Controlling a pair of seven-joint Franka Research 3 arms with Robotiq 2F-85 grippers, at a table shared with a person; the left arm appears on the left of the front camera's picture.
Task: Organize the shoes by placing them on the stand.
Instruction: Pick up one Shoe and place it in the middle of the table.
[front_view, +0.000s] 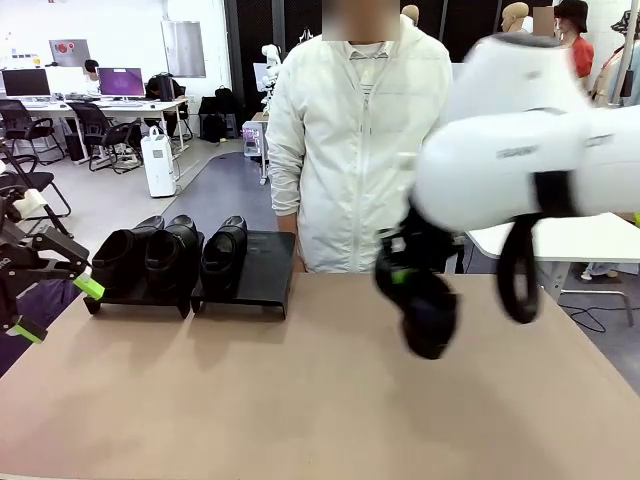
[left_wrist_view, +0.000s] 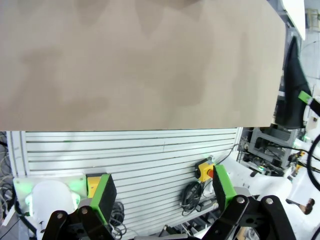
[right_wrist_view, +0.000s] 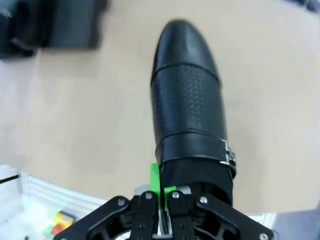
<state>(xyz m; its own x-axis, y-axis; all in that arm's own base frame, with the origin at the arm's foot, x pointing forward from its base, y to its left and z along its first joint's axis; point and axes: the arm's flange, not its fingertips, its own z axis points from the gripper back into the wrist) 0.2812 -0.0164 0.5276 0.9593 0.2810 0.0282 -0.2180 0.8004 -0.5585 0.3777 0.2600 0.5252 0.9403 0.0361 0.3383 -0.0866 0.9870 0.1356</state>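
Two black shoes (front_view: 125, 256) (front_view: 172, 250) sit side by side on the left stand (front_view: 140, 300). A third shoe (front_view: 224, 255) rests on the left half of the right stand (front_view: 265, 272). The fourth shoe (front_view: 430, 318) hangs blurred above the table right of centre, with my right gripper (front_view: 400, 276) shut on its heel rim. In the right wrist view this shoe (right_wrist_view: 189, 105) points away from the gripper (right_wrist_view: 161, 192), toe toward the top of the picture, the stand (right_wrist_view: 50, 25) at the upper left. My left gripper (front_view: 58, 308) stands open at the table's left edge, nothing between its green pads (left_wrist_view: 104, 196).
A person in a white jacket (front_view: 360, 150) stands at the far side behind the table (front_view: 300, 400). The left wrist view looks over the table's near edge (left_wrist_view: 140, 120) onto the slatted base below. A white table (front_view: 560, 240) stands at the back right.
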